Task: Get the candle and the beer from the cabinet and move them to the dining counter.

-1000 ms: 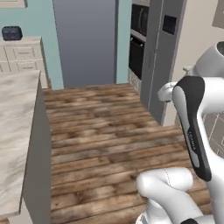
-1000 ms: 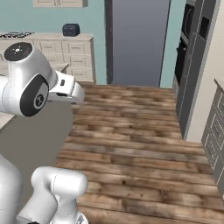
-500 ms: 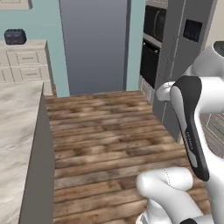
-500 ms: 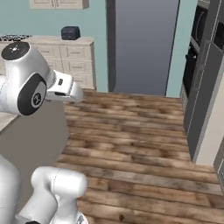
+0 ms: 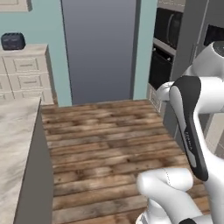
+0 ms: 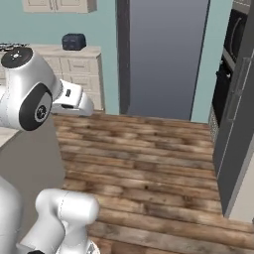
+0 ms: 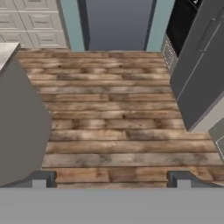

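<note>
At the far left, a beige-grey marbled stone surface with a dark grey side panel runs along the edge of the left base view; this looks like the dining counter, though too little of it shows to be sure. Behind it, against the teal wall, stands a run of cream panelled drawer units with a small dark blue toaster on top, and the bottom edge of a beige upper wall cabinet shows above them in the right base view. In the middle lies the brown wooden plank floor, leading to a tall grey-blue doorway. To the right, a dark built-in oven column and a dark grey tall panel line the passage. The tool is released, its two dark tips spread wide and holding nothing, and it hangs over bare floor pointing down the passage, most likely carried that way because the base is travelling, not reaching. Neither the candle nor the beer is in view; judging by the task, both sit inside the cabinet, so the fetching has not begun.
</note>
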